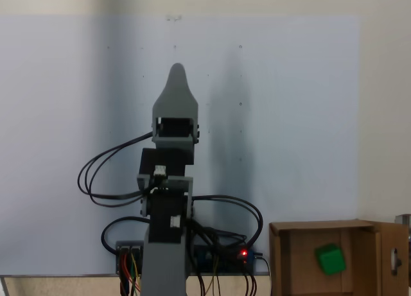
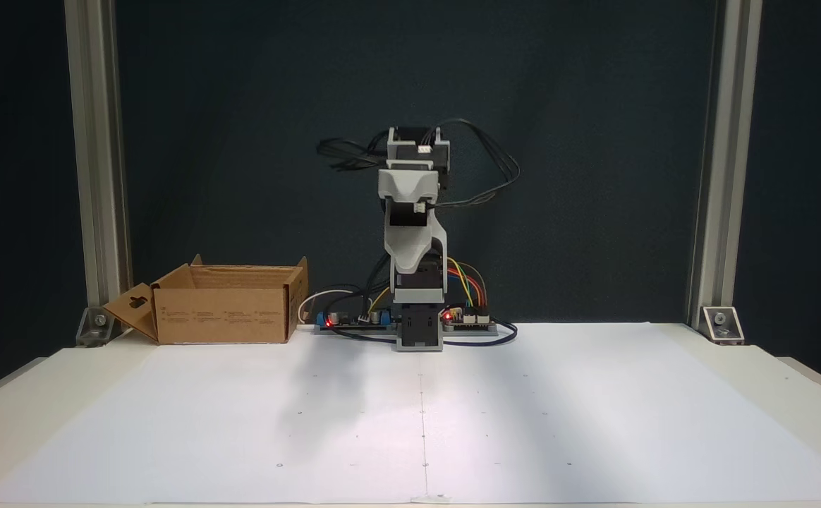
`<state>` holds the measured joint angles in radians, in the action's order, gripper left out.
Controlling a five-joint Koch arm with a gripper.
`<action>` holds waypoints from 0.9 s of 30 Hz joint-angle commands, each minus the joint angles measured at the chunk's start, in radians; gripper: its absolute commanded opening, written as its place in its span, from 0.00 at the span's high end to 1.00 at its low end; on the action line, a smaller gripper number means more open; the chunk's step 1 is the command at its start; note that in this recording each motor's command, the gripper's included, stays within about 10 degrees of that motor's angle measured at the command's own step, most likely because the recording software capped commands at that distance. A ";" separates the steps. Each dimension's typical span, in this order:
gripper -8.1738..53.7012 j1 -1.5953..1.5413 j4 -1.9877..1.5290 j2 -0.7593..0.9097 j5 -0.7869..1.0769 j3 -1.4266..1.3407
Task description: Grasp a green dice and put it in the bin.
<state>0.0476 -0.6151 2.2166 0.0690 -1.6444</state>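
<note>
Fixed view from above: my gripper (image 1: pixel 176 74) is held out in front of the base, jaws stacked edge-on, so I can't tell whether they're apart or closed; nothing visibly held. Green dice (image 1: pixel 330 259) already lies inside the bin (image 2: pixel 223 323), so best move is none: stay parked, clear of the box, arm raised over the sheet.

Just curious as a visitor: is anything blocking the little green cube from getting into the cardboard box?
Nothing visible does. In a fixed view the green dice already lies inside the bin, on its floor. The gripper is held out in front of the arm's base, apart from both.
</note>
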 commanded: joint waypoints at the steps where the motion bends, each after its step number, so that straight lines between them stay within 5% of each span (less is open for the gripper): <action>1: 0.12 -0.009 0.168 0.034 -0.046 -0.006; 27: 0.12 -0.008 0.860 0.156 -0.041 -0.370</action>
<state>0.0476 0.0997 2.2580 0.0690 -2.0249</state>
